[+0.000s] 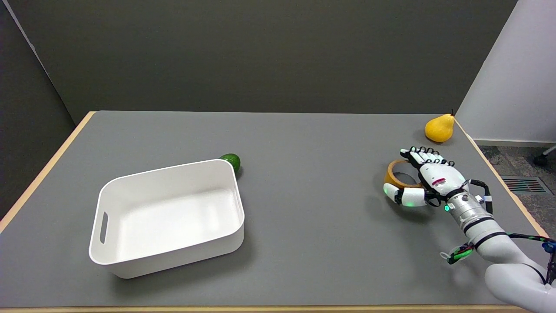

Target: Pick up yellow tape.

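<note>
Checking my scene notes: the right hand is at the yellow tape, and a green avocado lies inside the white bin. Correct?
Not quite. The head view shows the avocado outside the white bin, behind its far corner. The right hand is at the yellow tape.
</note>
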Robot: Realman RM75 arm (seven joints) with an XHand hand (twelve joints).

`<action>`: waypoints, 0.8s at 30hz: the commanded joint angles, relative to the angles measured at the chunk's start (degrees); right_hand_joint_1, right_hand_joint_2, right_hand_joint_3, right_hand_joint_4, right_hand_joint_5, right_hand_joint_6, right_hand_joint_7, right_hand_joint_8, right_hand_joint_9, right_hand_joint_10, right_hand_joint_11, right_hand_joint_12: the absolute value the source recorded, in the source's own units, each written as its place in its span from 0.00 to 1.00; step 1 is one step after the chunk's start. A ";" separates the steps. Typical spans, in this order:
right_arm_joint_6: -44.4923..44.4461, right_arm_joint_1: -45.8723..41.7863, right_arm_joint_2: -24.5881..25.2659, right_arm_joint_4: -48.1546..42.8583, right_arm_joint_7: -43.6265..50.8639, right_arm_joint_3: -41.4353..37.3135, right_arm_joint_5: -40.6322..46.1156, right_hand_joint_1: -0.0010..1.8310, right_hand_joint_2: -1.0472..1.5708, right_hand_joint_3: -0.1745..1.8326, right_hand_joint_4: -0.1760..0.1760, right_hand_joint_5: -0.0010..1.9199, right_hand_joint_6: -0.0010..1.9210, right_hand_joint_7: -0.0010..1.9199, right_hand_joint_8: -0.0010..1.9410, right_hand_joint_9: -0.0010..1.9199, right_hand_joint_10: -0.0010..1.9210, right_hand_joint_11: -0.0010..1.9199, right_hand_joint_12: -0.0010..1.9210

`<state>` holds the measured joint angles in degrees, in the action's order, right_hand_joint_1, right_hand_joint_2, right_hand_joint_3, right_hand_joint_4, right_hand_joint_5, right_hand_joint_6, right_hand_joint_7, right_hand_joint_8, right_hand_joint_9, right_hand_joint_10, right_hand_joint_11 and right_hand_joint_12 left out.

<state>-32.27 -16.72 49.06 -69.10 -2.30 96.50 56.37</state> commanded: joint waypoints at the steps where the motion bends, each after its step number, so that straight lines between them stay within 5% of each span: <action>1: -1.36 -0.32 2.00 1.79 0.06 0.62 0.13 0.15 0.58 0.53 0.55 0.04 0.21 0.04 0.14 0.00 0.23 0.00 0.54; 9: -4.67 -0.04 2.21 0.70 0.49 1.77 0.13 0.38 0.65 0.55 0.45 0.11 0.23 0.21 0.24 0.17 0.49 0.17 0.81; 11: -5.13 0.07 2.26 0.59 0.49 1.92 0.13 0.49 0.69 0.54 0.43 0.19 0.40 0.33 0.41 0.27 0.60 0.27 0.87; 13: -5.35 0.31 2.48 0.30 0.49 2.00 0.13 0.51 0.70 0.54 0.42 0.20 0.47 0.35 0.46 0.31 0.64 0.31 0.89; 15: -5.43 0.68 2.61 -0.07 0.49 2.16 0.03 0.68 0.79 0.30 0.37 0.21 0.54 0.38 0.67 0.35 0.66 0.35 0.94; 16: -5.49 0.82 2.61 -0.34 0.49 2.24 -0.08 0.70 0.83 0.20 0.27 0.22 0.63 0.40 0.73 0.37 0.66 0.37 0.95; 18: -5.49 1.35 2.61 -1.21 0.49 2.30 -0.55 0.64 0.90 0.09 0.00 0.24 0.84 0.42 0.74 0.41 0.63 0.40 0.93; 24: -6.51 3.46 1.85 -7.59 0.49 1.82 -3.53 0.64 0.87 0.16 0.00 0.31 0.80 0.35 0.80 0.41 0.71 0.40 1.00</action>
<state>-36.21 -16.25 51.10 -69.19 -1.92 98.15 56.31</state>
